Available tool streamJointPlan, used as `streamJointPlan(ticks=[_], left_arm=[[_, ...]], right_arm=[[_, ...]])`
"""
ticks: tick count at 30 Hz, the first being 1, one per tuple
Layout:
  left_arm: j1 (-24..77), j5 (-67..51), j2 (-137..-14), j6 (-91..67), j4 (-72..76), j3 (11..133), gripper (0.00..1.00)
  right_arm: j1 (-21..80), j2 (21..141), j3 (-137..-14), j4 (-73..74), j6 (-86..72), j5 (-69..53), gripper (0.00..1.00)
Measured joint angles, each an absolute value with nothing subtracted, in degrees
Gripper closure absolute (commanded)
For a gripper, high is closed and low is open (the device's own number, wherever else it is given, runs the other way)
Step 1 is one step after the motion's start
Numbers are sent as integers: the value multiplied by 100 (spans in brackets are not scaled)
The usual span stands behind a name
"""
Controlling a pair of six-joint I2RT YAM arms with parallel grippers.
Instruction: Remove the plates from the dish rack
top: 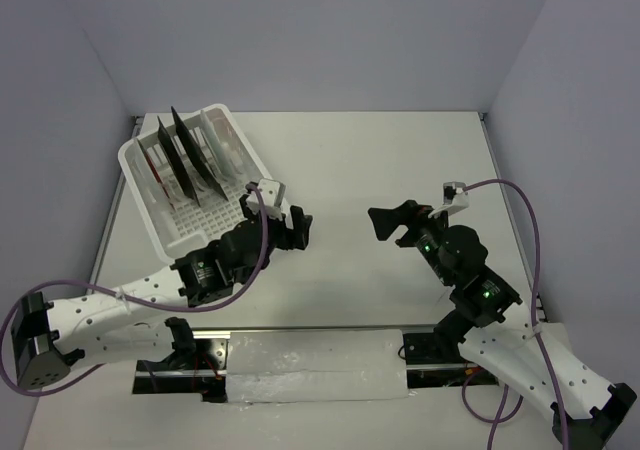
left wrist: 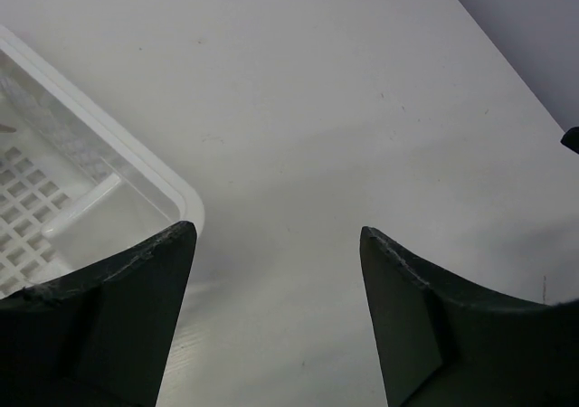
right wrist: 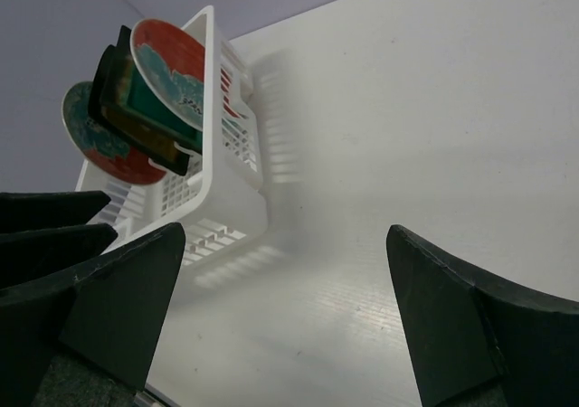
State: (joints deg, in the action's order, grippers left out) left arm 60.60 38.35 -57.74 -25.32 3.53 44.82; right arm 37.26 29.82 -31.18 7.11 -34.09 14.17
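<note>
The white dish rack (top: pixel 130 165) stands at the far left of the table. Dark plates (top: pixel 192 158) stand edge-on in it. In the right wrist view the rack (right wrist: pixel 237 145) holds a round red floral plate (right wrist: pixel 172 68), a dark square teal-centred plate (right wrist: pixel 145 95) behind it, and another red-and-teal round face (right wrist: pixel 90 140) further back. My left gripper (top: pixel 290 230) is open and empty just right of the rack's near corner (left wrist: pixel 136 154), above bare table (left wrist: pixel 276 229). My right gripper (top: pixel 392 228) is open and empty at mid-table, facing the rack (right wrist: pixel 285 228).
Grey walls enclose the table at the back and on both sides. A white padded strip (top: pixel 315 365) lies along the near edge between the arm bases. Purple cables (top: pixel 525 230) loop off both arms.
</note>
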Motion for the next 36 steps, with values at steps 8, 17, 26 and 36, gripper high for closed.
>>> streamJointPlan(ticks=[8, 17, 26, 36], left_arm=[[5841, 4654, -6154, -3232, -1085, 5603, 36], [3649, 4925, -6685, -4536, -3039, 7791, 48], [2985, 4869, -7494, -4685, -3087, 8217, 52], [2464, 4965, -9918, -4821, -3881, 9902, 52]], right_arm=[[3726, 3002, -3118, 696, -3601, 1417, 4], [3726, 3288, -3118, 646, -3656, 1284, 7], [3726, 3312, -3118, 567, -3634, 1223, 8], [3726, 3406, -3118, 565, -3594, 1179, 8]])
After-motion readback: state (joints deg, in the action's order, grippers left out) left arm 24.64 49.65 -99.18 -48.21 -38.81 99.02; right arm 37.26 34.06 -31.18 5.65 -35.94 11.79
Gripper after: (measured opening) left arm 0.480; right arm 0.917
